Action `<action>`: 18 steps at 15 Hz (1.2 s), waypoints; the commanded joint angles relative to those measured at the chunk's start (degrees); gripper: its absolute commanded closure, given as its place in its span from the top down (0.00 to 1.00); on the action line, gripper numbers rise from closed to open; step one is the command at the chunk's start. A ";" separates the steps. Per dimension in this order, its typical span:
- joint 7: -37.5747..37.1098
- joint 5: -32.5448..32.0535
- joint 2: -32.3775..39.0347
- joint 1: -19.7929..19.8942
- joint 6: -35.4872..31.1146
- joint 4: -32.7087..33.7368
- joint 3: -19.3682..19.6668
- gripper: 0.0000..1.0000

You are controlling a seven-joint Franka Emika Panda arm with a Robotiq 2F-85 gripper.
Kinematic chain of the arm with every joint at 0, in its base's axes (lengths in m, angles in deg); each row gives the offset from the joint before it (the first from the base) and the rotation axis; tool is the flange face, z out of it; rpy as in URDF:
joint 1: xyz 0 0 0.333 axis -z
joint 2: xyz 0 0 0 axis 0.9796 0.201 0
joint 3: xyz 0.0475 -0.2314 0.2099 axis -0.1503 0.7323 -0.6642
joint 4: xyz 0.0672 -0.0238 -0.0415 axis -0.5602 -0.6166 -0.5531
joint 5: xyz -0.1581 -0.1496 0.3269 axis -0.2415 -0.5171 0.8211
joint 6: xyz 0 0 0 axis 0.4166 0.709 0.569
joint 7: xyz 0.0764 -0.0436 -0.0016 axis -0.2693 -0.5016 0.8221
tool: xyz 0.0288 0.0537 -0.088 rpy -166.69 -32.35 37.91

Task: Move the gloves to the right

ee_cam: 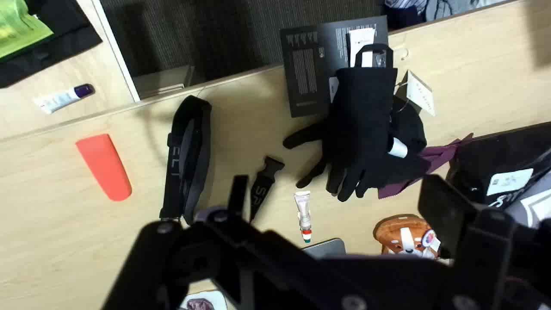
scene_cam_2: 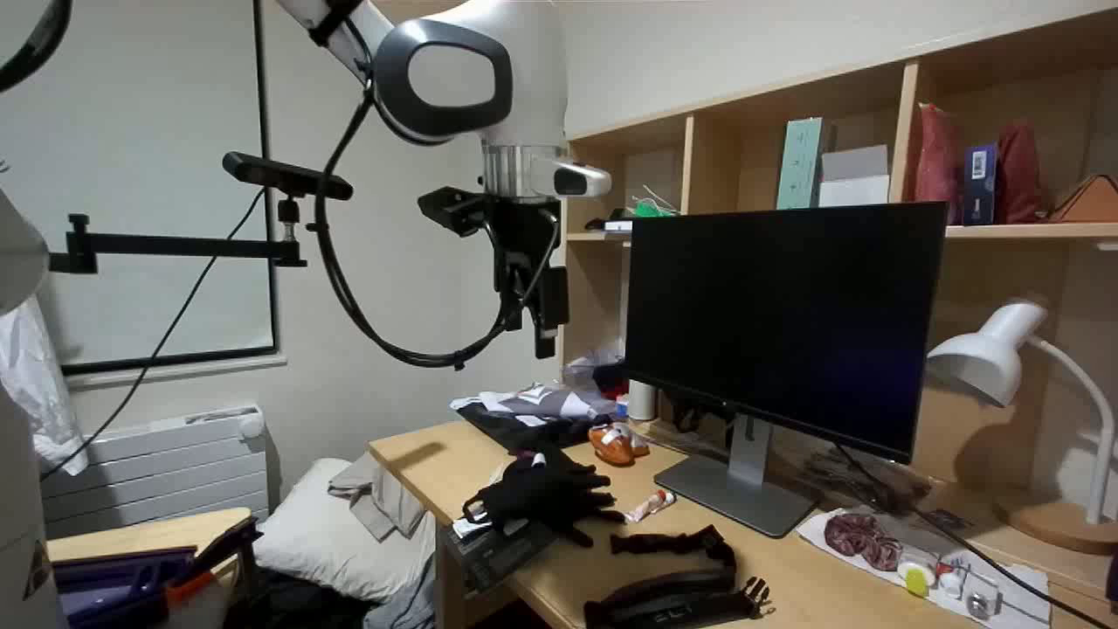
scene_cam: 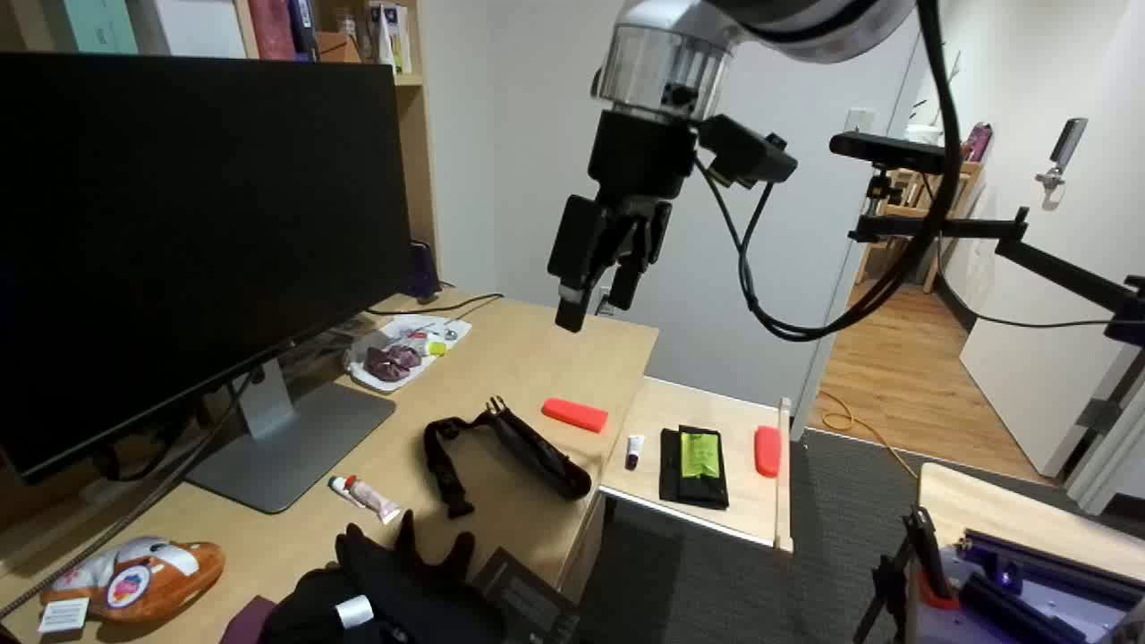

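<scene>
The black gloves (ee_cam: 361, 116) lie on the wooden desk in the wrist view, fingers spread, with white tags. They are partly over a dark printed card (ee_cam: 303, 64) at the desk edge and a maroon cloth (ee_cam: 443, 159). The gloves also show in both exterior views (scene_cam: 420, 581) (scene_cam_2: 546, 494). My gripper (ee_cam: 338, 196) is open and empty, its fingers wide apart in the wrist view. It hangs well above the desk in both exterior views (scene_cam: 597, 304) (scene_cam_2: 529, 334), apart from the gloves.
A black belt (ee_cam: 189, 159), a red case (ee_cam: 104, 165), a small tube (ee_cam: 304, 215) and an orange plush dog (ee_cam: 402, 237) lie on the desk. A large monitor (scene_cam_2: 777, 323) stands at the back. A white tray (scene_cam: 456, 331) holds small items.
</scene>
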 commanded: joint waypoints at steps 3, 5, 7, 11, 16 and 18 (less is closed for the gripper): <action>0.14 0.66 2.31 1.18 0.84 2.75 -0.25 1.00; 0.33 -0.42 5.36 2.21 -2.52 5.19 0.12 1.00; 0.59 -0.72 8.62 3.17 -4.26 8.49 0.63 1.00; 0.89 -3.53 18.22 5.09 -4.75 17.38 1.08 1.00; -1.53 -10.30 33.12 7.43 -2.95 32.05 1.71 1.00; -3.43 -13.50 38.68 7.87 -1.57 38.83 2.56 1.00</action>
